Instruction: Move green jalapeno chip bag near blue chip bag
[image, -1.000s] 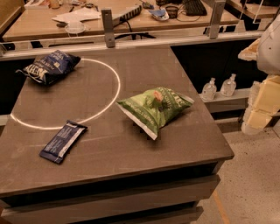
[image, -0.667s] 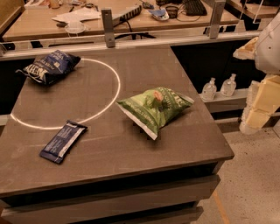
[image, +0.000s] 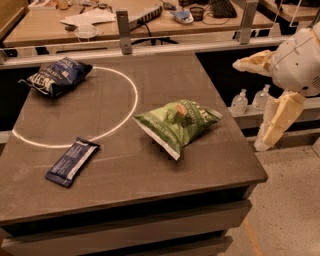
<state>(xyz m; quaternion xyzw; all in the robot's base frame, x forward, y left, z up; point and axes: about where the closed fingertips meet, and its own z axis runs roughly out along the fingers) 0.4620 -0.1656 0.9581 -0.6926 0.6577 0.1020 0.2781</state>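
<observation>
Hanging right of table (image: 150, 172), tool (image: 248, 104) partly cut off

White rounded wrist (image: 300, 57) at the right edge, pincer (image: 252, 102) beside it, tan fingers (image: 277, 120) spread apart

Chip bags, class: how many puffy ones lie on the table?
2: the green jalapeno chip bag right of centre, the blue chip bag at the far left corner. The hand hangs right of the table.
</observation>
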